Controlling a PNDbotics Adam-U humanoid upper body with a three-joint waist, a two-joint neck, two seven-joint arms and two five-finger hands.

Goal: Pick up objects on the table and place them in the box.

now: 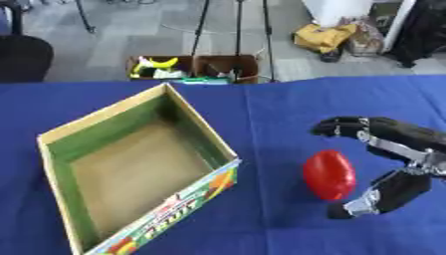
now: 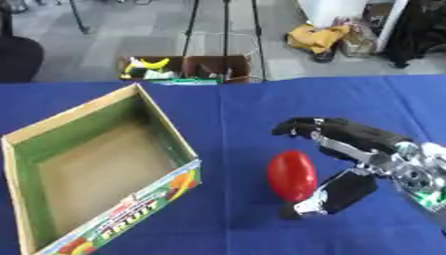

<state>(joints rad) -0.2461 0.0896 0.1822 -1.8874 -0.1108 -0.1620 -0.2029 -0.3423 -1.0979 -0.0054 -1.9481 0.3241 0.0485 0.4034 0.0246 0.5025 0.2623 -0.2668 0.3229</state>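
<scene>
Right eye view: the right hand (image 2: pixel 348 164) spreads open around a red egg-shaped object (image 2: pixel 292 176) on the blue surface (image 2: pixel 235 114), fingers arched beyond it, thumb at its near side; contact can't be judged. Nothing lies between it and the cardboard fruit box (image 1: pixel 131 164) to its left, which stands open and empty. Beyond the surface, floor crates (image 1: pixel 196 68) hold a banana (image 1: pixel 161 63).

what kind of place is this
Probably a robot lab or test room: a table under a blue cloth, tripod legs on the grey floor behind it, and bins of props. The right hand reaches round a red object beside an empty box.
</scene>
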